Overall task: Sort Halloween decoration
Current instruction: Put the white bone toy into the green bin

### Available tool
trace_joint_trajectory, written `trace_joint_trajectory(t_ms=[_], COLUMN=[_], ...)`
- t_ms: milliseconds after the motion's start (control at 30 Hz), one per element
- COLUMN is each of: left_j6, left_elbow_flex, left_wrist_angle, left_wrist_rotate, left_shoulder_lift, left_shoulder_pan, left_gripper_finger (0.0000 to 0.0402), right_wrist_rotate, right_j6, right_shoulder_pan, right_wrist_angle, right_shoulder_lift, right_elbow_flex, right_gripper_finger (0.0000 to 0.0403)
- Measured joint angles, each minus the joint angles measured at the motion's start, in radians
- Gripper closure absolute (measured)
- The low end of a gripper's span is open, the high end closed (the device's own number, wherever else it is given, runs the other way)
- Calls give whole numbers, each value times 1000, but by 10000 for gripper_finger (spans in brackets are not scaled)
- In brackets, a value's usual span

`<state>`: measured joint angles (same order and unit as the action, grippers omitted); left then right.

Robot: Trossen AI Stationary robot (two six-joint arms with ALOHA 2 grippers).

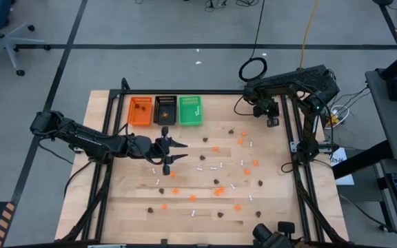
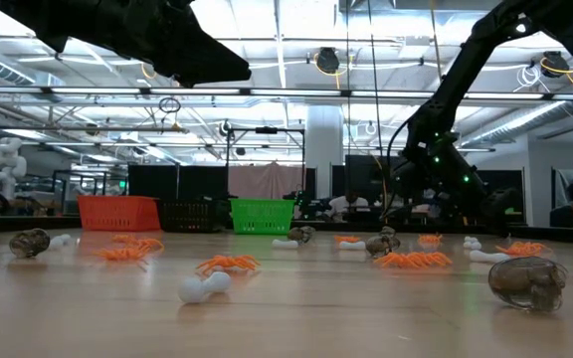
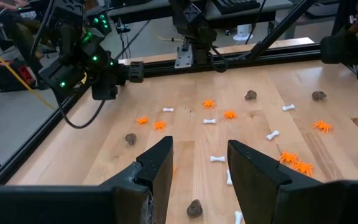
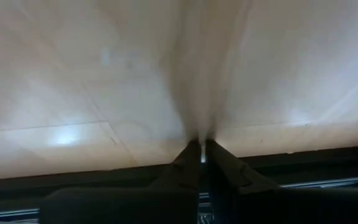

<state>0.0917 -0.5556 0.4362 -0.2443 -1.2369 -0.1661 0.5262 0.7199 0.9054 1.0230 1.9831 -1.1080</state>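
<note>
The left end effector (image 1: pixel 178 151) is held released above the scattered trinkets (image 1: pixel 216 167); one piece should be centred before closure. The right end effector (image 1: pixel 272 121), apparently empty, is clenched.

Open lab hall: ceiling trusses (image 2: pixel 267 104), office chair (image 1: pixel 2 41), taped floor.

The table (image 1: pixel 185 207) was seen from straight above, both arms included. A level view was taken from tabletop height, facing the far trays (image 2: pixel 263 215). The left wrist camera was aimed across the scattered trinkets (image 3: pixel 210 121) toward the right arm. The right wrist camera was pressed close to bare wood.
</note>
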Motion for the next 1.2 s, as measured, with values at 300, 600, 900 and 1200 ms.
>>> trace_joint_trajectory(t_ms=[300,600,900,1200], left_j6=[0,-1,-3,-3], left_elbow_flex=[0,0,0,0], left_wrist_angle=[0,0,4,4], left_wrist_rotate=[0,0,0,0], left_shoulder_lift=[0,0,0,0], left_shoulder_pan=[0,0,0,0], left_gripper_finger=[249,249,249,249], right_wrist_rotate=[-10,-85,24,78], right_j6=[-25,-109,-260,-71], right_shoulder_pan=[-40,-70,-51,-47], right_wrist_angle=[6,36,67,51], right_shoulder_lift=[-30,-167,-159,-82], right_elbow_flex=[5,4,3,3], right_gripper_finger=[403,402,379,268])
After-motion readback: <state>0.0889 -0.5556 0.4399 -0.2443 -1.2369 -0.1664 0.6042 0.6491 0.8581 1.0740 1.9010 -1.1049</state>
